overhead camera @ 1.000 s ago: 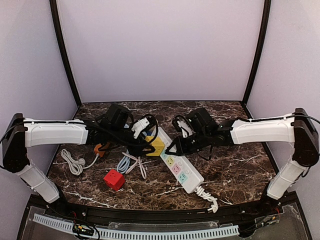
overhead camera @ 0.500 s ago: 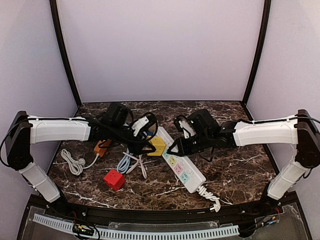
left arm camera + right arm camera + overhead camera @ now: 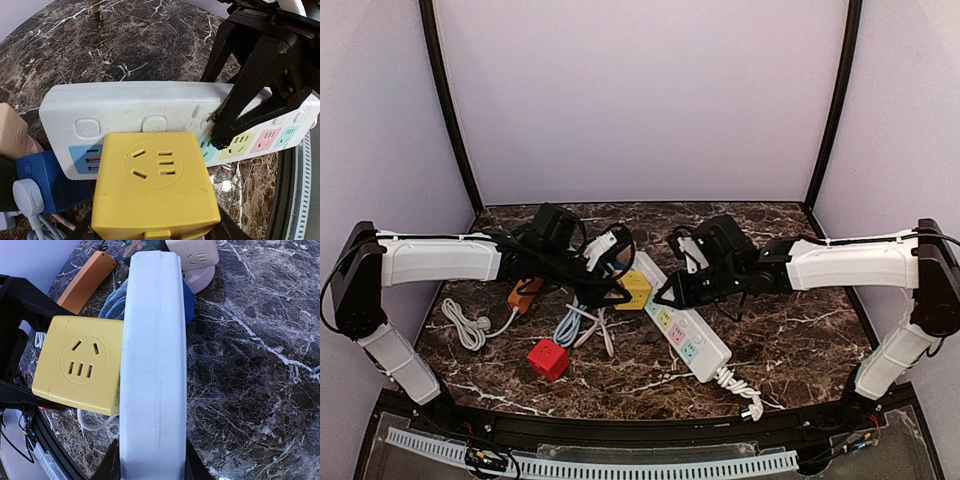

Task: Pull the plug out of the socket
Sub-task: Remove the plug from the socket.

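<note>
So here's what the setup looked like. The yellow cube plug (image 3: 155, 185) was sitting up against the socket face of the white power strip (image 3: 692, 345), near the strip's far end, roughly mid-counter. From the right wrist view it looked flush with the strip, no gap that I could spot.

The left pincer (image 3: 620, 291) reached in from the left and had the yellow cube plug clamped between its fingers (image 3: 20, 305); one black finger sat at each side of the cube. The right pincer (image 3: 672, 295) came in from the other side and was closed on the power strip, squeezing it across its narrow width just past the cube. In the left wrist view you could see its dark fingers (image 3: 240, 100) planted on the strip right by the pastel sockets.

Other stuff on the marble counter (image 3: 800, 340): a blue plug (image 3: 45, 180) beside the strip, just past the yellow one, with a beige adapter (image 3: 12, 132) next to that. A red cube (image 3: 548, 358) sat nearer the front edge, an orange strip (image 3: 524, 294) lay under the left arm, and a coiled white cable (image 3: 465, 325) was over at the far left.
</note>
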Controlling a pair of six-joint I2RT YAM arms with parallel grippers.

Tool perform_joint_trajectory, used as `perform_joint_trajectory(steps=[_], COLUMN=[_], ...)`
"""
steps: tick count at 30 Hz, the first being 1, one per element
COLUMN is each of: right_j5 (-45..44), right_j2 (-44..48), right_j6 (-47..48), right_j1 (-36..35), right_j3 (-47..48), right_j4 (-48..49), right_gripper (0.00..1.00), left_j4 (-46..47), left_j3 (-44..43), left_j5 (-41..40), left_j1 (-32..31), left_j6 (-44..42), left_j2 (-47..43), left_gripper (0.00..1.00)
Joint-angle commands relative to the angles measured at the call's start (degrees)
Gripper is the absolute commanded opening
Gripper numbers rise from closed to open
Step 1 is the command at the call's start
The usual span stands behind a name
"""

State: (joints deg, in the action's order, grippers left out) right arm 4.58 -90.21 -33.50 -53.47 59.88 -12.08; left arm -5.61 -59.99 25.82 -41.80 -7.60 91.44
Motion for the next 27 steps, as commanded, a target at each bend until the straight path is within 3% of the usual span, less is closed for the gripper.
perform_joint_trajectory(steps=[1, 9, 27], right_j5=[-1.94, -3.35, -6.23], right_j2=[0.14, -0.62, 0.20], right_j6=[-0.67, -5.97, -5.61], right_j1=[0.50, 3.81, 3.99], right_j3=[1.13, -0.48, 0.07], right_j4=[-4.16, -5.22, -6.57], right_gripper=[0.00, 0.00, 0.00], left_j4=[1.76, 2.45, 2.97], left_j3=[-1.12, 0.67, 0.79], left_j5=[-1.55, -6.66, -6.48], left_j1=[-0.34, -2.66, -2.86], left_j6=[2.12, -0.77, -0.48], left_j2=[-2.24, -4.04, -4.41], left_gripper=[0.01, 0.01, 0.01])
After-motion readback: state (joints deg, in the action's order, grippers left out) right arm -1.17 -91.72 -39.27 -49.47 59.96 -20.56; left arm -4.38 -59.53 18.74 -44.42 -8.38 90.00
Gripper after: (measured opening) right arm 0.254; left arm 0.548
